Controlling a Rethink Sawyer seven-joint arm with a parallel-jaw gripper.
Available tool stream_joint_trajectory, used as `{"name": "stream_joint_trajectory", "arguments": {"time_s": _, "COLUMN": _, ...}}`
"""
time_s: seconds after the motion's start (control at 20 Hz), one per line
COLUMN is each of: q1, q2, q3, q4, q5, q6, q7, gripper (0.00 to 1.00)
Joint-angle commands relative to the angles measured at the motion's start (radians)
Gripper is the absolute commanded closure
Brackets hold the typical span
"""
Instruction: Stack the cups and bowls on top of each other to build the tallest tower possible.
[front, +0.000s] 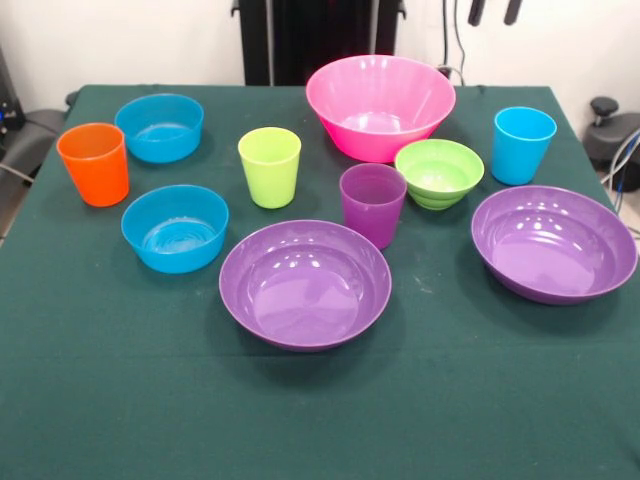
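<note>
All cups and bowls stand apart and upright on the green cloth, none stacked. The orange cup (93, 163) is at the left, the lime green cup (269, 166) and purple cup (372, 203) sit in the middle, and the light blue cup (523, 145) is at the right. Two blue bowls (159, 127) (175, 228) are at the left. The pink bowl (380, 105) is at the back, with the small green bowl (439, 172) in front of it. Two wide purple bowls (305, 283) (553, 243) lie nearest. Only the tips of my gripper (494, 10) show at the top edge, apart and empty.
The table (320, 420) is covered in dark green cloth, with a wide bare strip along its near side. Beyond the far edge stand a black pedestal (320, 40) and dark equipment (615, 135) with cables at the right.
</note>
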Motion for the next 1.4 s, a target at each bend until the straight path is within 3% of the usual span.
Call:
{"name": "stream_joint_trajectory", "arguments": {"time_s": 0.05, "q1": -0.027, "q2": 0.026, "q3": 0.028, "q4": -0.014, "q5": -0.142, "q6": -0.023, "q7": 0.027, "gripper": 0.0}}
{"name": "stream_joint_trajectory", "arguments": {"time_s": 0.45, "q1": -0.087, "q2": 0.003, "q3": 0.102, "q4": -0.036, "q5": -0.193, "q6": -0.053, "q7": 0.036, "gripper": 0.0}}
{"name": "stream_joint_trajectory", "arguments": {"time_s": 0.8, "q1": -0.082, "q2": 0.023, "q3": 0.102, "q4": -0.1, "q5": -0.228, "q6": -0.062, "q7": 0.041, "gripper": 0.0}}
{"name": "stream_joint_trajectory", "arguments": {"time_s": 0.95, "q1": -0.091, "q2": 0.015, "q3": 0.113, "q4": -0.115, "q5": -0.276, "q6": -0.046, "q7": -0.002, "gripper": 0.0}}
{"name": "stream_joint_trajectory", "arguments": {"time_s": 1.0, "q1": -0.063, "q2": 0.02, "q3": 0.075, "q4": -0.136, "q5": -0.284, "q6": -0.037, "q7": 0.011, "gripper": 0.0}}
{"name": "stream_joint_trajectory", "arguments": {"time_s": 1.4, "q1": -0.135, "q2": -0.004, "q3": 0.152, "q4": -0.145, "q5": -0.271, "q6": 0.005, "q7": 0.006, "gripper": 0.0}}
